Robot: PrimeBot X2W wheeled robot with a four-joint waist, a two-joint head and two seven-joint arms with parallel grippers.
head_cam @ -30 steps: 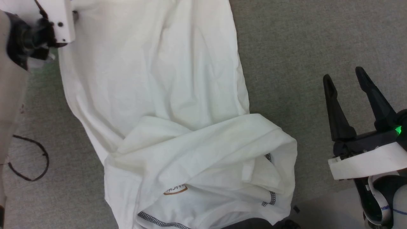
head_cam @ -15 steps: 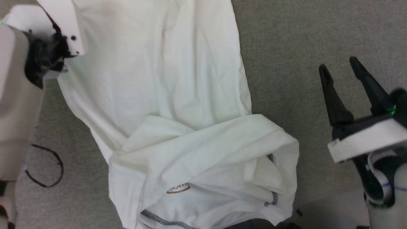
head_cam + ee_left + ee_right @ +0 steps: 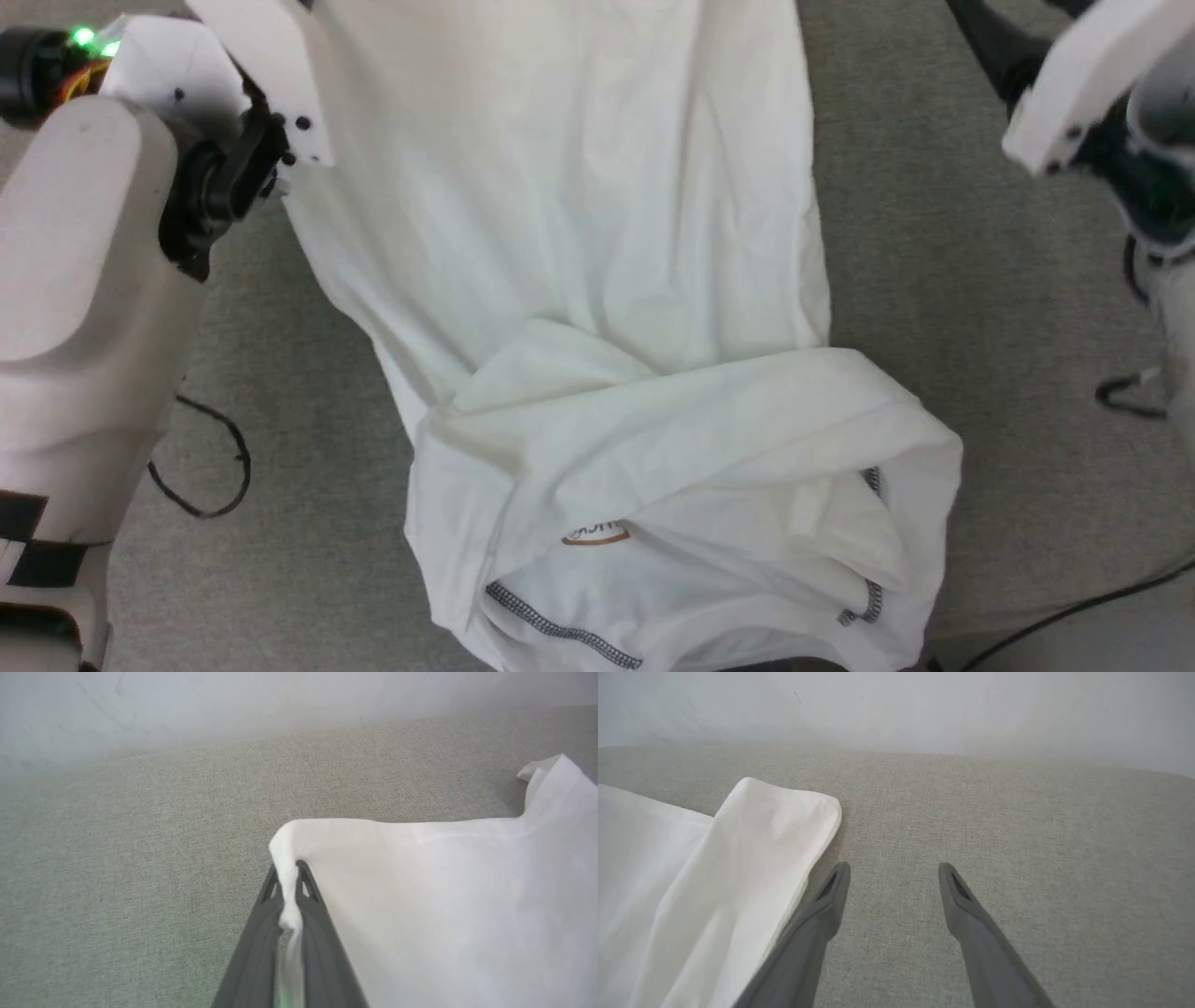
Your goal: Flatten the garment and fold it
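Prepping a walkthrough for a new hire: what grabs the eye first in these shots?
The big white T-shirt lies spread down the middle of the grey surface, its near end bunched with an orange neck label showing. At its far left corner the left pincer is shut on a pinch of cloth, while the right pincer stands open over bare surface beside the far right corner.
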